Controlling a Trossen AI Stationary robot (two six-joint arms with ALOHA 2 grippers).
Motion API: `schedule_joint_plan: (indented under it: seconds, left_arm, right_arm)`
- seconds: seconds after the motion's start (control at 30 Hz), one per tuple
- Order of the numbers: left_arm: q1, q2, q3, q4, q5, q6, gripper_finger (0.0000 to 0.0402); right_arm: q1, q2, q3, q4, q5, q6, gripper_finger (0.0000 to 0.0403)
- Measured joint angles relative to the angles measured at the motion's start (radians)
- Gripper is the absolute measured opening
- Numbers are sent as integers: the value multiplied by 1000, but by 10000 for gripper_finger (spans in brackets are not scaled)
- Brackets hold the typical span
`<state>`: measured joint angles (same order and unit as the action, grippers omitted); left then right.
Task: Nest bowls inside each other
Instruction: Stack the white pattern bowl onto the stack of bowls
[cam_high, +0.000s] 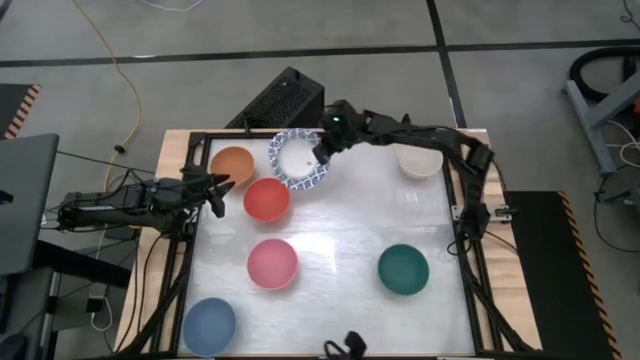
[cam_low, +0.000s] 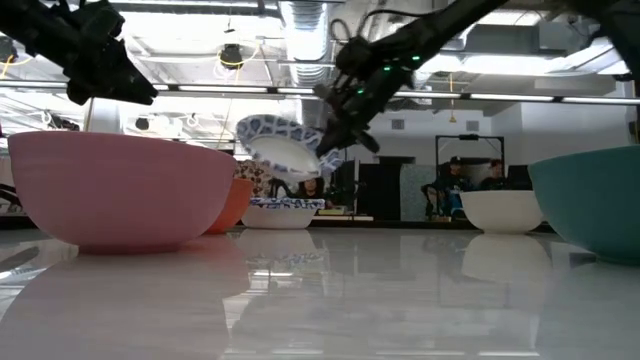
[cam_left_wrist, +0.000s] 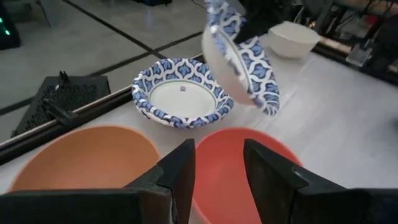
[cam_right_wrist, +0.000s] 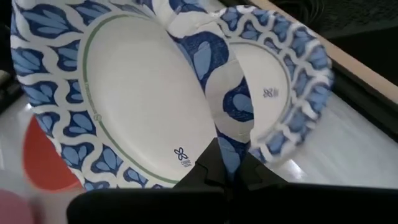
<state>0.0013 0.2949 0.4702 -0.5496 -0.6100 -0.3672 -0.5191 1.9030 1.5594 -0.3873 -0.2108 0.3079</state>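
High view first: a blue-patterned bowl is held up in the air by the right gripper, pinched shut on its rim and tilted pretty steeply, so the open side faces sideways rather than up. A second patterned bowl is sat flat on the table at the far edge, and the held one is hung just above and a bit to the side of it, not touching. That's the relation everything hangs on, basically: the carried bowl would need to be levelled out and centred over the seated one before being let go, otherwise it'd probably be dropped crooked. The left gripper is parked with its fingers apart and nothing in them, hovering between the orange bowl and the red bowl, so the right arm is clearly the nearer one.
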Motion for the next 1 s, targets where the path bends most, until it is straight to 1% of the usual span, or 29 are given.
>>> schedule_joint_plan:
  seconds: [0.3, 0.43, 0.53, 0.73, 0.83, 1.0]
  left_arm:
    - [0, 0, 0, -6, -1, 10, 126]
    - [0, 0, 0, -8, -2, 10, 126]
    - [0, 0, 0, -8, -4, 9, 126]
    - [0, 0, 0, -9, -4, 6, 126]
    - [0, 0, 0, -9, 1, 1, 126]
    - [0, 0, 0, -10, 1, -5, 126]
  right_arm:
    - [-19, 252, 418, -233, 1, -73, 11]
    - [-42, 342, 562, -335, 1, -78, 11]
    - [-58, 400, 644, -394, -1, -82, 11]
    - [-94, 475, 738, -474, -22, -85, 11]
    - [-115, 493, 748, -476, -70, -84, 11]
    - [-134, 493, 737, -476, -76, -89, 11]
